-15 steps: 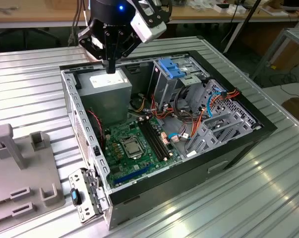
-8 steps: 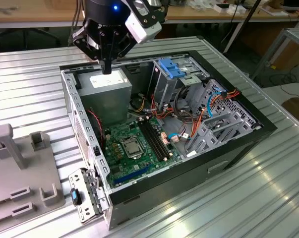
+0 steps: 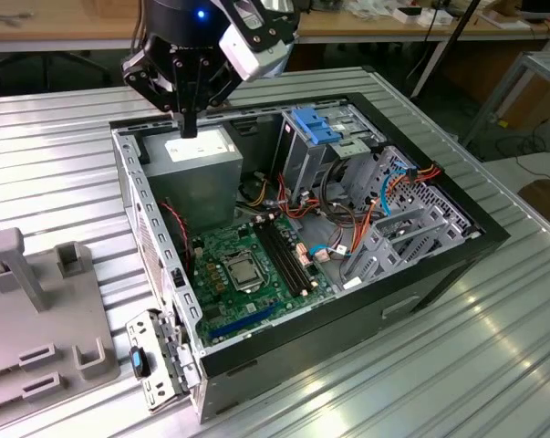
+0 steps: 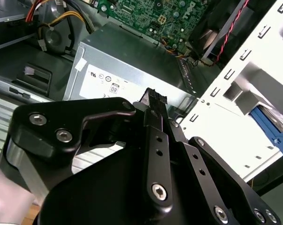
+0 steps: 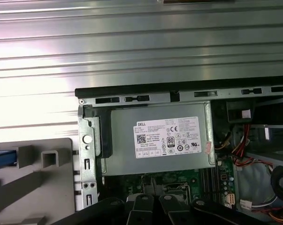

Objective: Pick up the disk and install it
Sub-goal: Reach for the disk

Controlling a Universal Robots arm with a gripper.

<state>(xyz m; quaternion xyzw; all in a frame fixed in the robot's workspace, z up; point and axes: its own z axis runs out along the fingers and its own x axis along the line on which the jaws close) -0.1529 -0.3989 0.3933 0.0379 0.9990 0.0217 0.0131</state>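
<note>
1. Your arm (image 3: 179,23) reaches down from the top edge of the exterior view, with its wrist (image 3: 202,14) turned so the tool faces straight down.
2. Your gripper (image 3: 188,126) hangs vertically, and its black linkages (image 3: 156,78) spread out to either side above the tips.
3. In the second wrist view, the fingers (image 4: 154,115) are pressed together with nothing between them.
4. In the first wrist view, the gripper (image 5: 150,202) has both fingertips side by side, touching.

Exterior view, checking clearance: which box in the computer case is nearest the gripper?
The white-labelled power supply, directly under the gripper; the drive cage stands farther off.
</note>
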